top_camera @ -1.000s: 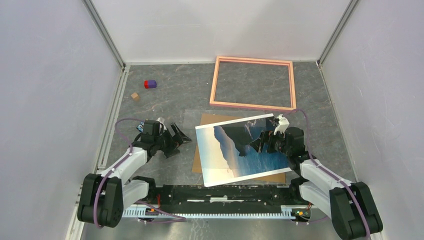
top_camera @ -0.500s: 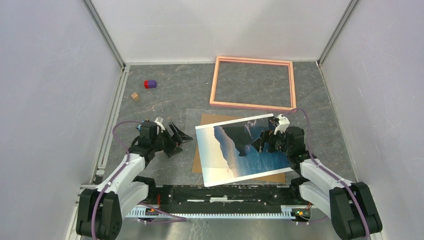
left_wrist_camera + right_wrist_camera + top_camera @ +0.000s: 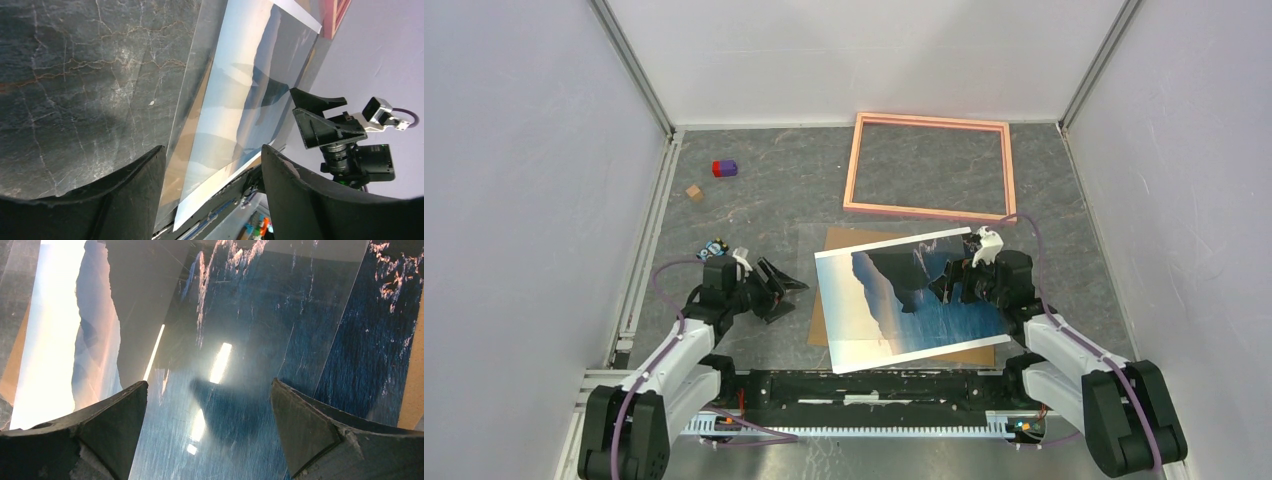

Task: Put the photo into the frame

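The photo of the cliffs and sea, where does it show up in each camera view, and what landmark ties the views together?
Top external: the photo lies tilted, just below centre, on the brown backing board.
Left wrist: the photo runs slantwise from upper right to bottom centre.
Right wrist: the photo fills most of the picture.
Shared landmark: the backing board's brown edge, showing beside the photo's pale sky side.

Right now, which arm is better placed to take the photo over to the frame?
Right, probably. Its open pincer sits over the photo's right half, and the frame lies straight beyond it on that side. The left pincer, also open, is off the photo's left edge, farther from the frame.
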Robot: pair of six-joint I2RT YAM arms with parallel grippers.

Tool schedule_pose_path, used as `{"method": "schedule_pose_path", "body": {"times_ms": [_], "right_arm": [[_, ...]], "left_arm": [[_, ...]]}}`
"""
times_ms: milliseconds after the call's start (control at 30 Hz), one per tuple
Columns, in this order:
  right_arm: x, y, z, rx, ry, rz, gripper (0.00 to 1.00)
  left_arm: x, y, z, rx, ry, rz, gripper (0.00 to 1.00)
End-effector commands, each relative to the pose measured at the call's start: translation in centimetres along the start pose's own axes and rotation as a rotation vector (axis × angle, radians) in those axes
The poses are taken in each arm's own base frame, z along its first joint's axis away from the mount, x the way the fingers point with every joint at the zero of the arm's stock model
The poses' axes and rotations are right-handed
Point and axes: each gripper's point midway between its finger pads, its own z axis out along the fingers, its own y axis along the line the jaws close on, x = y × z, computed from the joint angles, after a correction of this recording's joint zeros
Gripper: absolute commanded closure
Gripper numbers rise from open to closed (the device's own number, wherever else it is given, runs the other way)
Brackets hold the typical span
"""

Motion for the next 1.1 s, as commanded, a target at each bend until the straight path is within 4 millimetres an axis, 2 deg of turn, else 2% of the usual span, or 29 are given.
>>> {"method": "schedule_pose_path", "body": {"times_ms": [0,167,433,700,1067], "right_arm": [[1.3,-0.8,-0.2,0.035,0.066,0.004,0.02],[0.9,-0.8,-0.2,0.035,0.060,0.003,0.02],[0.7,-0.9,-0.2,0.039,0.059,-0.004,0.02],[0.2,-0.8,-0.1,0.039,0.053,-0.008,0.02],[0.5,-0.4,0.0,0.012,0.054,0.012,0.02]], "left_arm": [[0.0,-2.6,-0.3,0.144,0.013,-0.060,0.26],[0.2,-3.2,-0.5,0.186,0.027,-0.089,0.35],[0.4,-4.1,-1.2,0.230,0.034,-0.079,0.42],[0.5,-6.0,-1.8,0.310,0.054,-0.044,0.44],[0.3,-7.3,-1.6,0.352,0.096,0.008,0.48]]}}
